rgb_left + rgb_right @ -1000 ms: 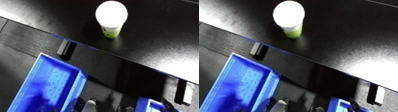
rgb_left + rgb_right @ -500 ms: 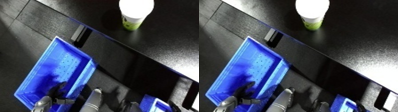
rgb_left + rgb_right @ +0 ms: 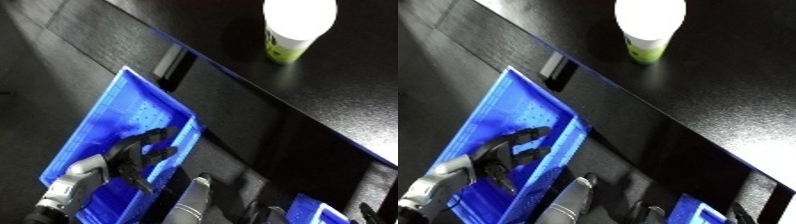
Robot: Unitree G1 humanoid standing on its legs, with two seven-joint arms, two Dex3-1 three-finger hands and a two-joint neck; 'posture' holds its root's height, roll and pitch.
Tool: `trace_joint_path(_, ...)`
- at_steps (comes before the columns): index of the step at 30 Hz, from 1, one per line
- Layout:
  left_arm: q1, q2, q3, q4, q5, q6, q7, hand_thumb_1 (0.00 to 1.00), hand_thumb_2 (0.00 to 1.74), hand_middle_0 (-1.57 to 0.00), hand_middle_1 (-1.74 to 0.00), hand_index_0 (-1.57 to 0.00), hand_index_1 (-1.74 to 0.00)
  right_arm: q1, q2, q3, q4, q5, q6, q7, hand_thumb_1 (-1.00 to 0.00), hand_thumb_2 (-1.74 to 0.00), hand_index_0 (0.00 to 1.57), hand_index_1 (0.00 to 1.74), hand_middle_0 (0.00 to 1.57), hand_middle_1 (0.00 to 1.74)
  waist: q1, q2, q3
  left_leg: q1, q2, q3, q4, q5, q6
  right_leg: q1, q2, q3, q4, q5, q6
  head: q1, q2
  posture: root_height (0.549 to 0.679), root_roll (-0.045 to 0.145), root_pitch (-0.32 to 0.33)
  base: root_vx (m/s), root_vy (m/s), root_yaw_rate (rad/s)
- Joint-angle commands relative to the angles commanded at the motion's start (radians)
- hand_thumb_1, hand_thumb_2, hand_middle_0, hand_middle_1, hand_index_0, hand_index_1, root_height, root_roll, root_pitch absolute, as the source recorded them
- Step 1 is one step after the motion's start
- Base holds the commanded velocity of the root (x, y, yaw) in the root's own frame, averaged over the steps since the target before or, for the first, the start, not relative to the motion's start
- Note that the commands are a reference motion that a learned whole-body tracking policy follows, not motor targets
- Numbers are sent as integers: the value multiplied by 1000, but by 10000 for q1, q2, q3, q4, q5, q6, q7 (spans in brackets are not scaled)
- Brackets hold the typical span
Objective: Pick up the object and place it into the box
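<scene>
A white-capped bottle (image 3: 296, 27) with a yellow-green body stands upright on the black table (image 3: 355, 95). The blue bin (image 3: 124, 125) sits below the table's edge, well apart from the bottle.

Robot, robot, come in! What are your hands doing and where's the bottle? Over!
Left hand open over blue bin, empty. Right hand barely in view. White-capped bottle upright on black table, untouched. Nothing near it.
</scene>
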Motion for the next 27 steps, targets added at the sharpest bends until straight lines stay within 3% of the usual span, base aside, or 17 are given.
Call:
trace_joint_path(5, -180, 578, 4, -2376, -1106, 689, -737, 0, 0, 0, 0, 0, 0, 213, -5, 16, -6, 350, -68, 20, 0, 0, 0, 0, 0, 0, 62, 15, 25, 45, -75, -79, -5, -45, 15, 48, -8, -17, -29, 50, 14, 579, 543, 616, 45, -77, 9, -30, 89)
trace_joint_path(11, -640, 620, 193, -3858, -2373, 932, -1266, 0, 0, 0, 0, 0, 0, 281, 129, 93, 163, 611, -222, 75, 0, 0, 0, 0, 0, 0, 97, -29, 6, 77, -138, -162, -90, -33, -6, 27, 68, -3, -61, 67, -29, 924, 875, 616, 39, -74, 6, -31, 54)
trace_joint_path(16, -950, -216, 758, -4277, -4321, 585, -855, 0, 0, 0, 0, 0, 0, 369, 335, 78, 313, 711, -299, 188, 0, 0, 0, 0, 0, 0, 105, -125, -46, 106, -181, -205, -135, -46, -17, -22, 134, 42, 10, 2, -108, 981, 918, 614, 36, -74, 16, -23, 15)
trace_joint_path(20, -1265, -1119, 1488, -4165, -5653, -285, 22, 0, 0, 0, 0, 0, 0, 443, 578, -11, 468, 759, -397, 397, 0, 0, 0, 0, 0, 0, 108, -255, -131, 152, -178, -227, -190, -44, -38, -67, 198, 68, 65, -56, -190, 866, 885, 613, 34, -73, 33, -20, -35)
trace_joint_path(22, -1398, -1446, 1892, -4109, -5823, -856, 579, 0, 0, 0, 0, 0, 0, 486, 665, -75, 491, 720, -404, 492, 0, 0, 0, 0, 0, 0, 101, -309, -159, 182, -172, -236, -231, -29, -53, -72, 230, 69, 71, -73, -217, 831, 844, 613, 33, -73, 30, -16, -50)
trace_joint_path(27, -1596, -1956, 2788, -3820, -4933, -2286, 2331, 0, 0, 0, 0, 0, 0, 613, 824, -174, 468, 611, -351, 593, 0, 0, 0, 0, 0, 0, 76, -394, -205, 259, -159, -227, -293, 5, -85, -43, 237, 66, 108, -114, -252, 780, 649, 612, 34, -76, 33, -4, -39)
